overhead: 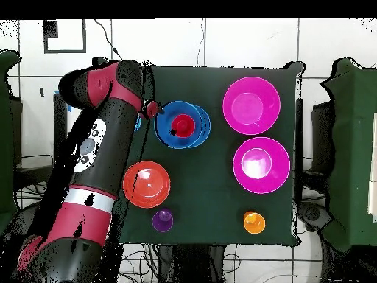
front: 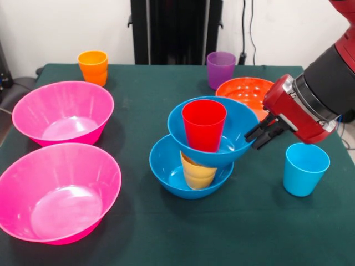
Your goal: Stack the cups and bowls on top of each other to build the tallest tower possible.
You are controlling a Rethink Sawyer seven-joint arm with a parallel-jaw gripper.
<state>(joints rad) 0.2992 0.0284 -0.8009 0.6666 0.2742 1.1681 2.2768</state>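
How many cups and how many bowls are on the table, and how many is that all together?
Cups: 5 - orange cup, purple cup, red cup, yellow cup, light blue cup.
Bowls: 5 - two pink bowls, two blue bowls, one orange-red bowl.
Total: 10.

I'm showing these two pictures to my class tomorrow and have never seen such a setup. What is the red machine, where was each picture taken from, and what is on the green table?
The red and black machine is a robot arm; its gripper holds the rim of the upper blue bowl in a small tower: blue bowl, yellow cup, blue bowl, red cup. One picture looks across the table, the other straight down. Also on the table: two pink bowls, an orange-red bowl, and orange, purple and light blue cups.
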